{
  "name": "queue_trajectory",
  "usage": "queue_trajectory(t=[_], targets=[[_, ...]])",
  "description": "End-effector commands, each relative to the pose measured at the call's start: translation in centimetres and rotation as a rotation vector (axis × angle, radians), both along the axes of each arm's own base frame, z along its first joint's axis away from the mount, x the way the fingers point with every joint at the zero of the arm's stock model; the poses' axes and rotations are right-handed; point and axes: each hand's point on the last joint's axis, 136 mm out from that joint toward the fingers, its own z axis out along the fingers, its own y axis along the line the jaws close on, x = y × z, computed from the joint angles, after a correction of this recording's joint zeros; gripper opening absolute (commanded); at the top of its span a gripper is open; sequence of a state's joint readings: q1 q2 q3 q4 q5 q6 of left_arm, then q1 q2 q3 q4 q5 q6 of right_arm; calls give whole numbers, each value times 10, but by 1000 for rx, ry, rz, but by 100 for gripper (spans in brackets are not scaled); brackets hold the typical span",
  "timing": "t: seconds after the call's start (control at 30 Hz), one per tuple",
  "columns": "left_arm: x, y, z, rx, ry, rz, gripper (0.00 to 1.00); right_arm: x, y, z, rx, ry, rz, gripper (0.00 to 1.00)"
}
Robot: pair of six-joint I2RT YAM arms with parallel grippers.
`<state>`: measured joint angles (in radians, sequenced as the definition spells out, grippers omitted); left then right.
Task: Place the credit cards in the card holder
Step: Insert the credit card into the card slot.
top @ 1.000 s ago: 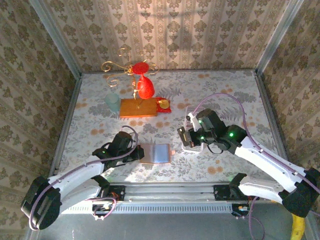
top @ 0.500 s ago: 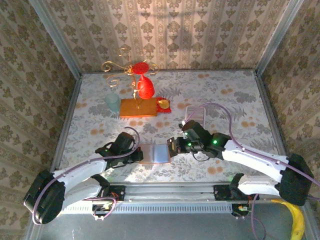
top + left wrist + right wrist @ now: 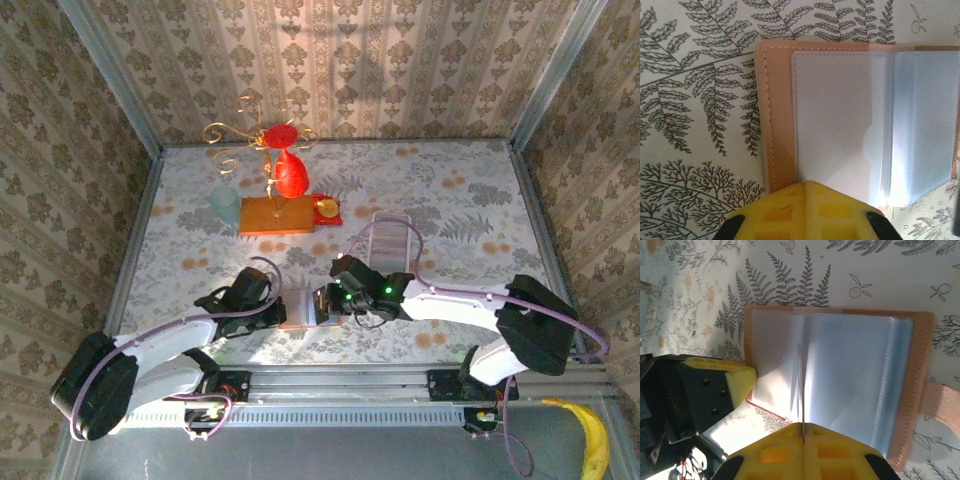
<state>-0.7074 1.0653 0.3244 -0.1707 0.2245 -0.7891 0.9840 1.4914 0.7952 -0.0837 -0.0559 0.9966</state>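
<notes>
Looking down from above, we see little of the card holder. It lies open toward the near edge of the table, squeezed between the two grippers, and the right arm covers its right part. The right gripper has its yellow pads pressed together on a credit card. The wrist camera catches the card edge-on, as a thin pale line standing over the clear sleeves, so we cannot make out its face or colour. The left gripper has its pads closed against each other, tips at the holder's leather edge. That edge runs out of sight beneath them, so we cannot tell whether they press on it. A second ago the right gripper was over the long white tray and the holder's sleeves lay uncovered; it has since crossed to the holder. The left gripper has kept its place.
</notes>
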Motion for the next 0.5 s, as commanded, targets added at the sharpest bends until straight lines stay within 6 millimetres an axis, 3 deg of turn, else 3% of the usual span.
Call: queue_trajectory(t=[0.0,0.47], targets=[[-8,7,-13,35,28,-1,0,17,16,14,65,-55,-87,0],[-11,8,-14,32,28,3,0,21,12,-21,38,-44,-192,0]])
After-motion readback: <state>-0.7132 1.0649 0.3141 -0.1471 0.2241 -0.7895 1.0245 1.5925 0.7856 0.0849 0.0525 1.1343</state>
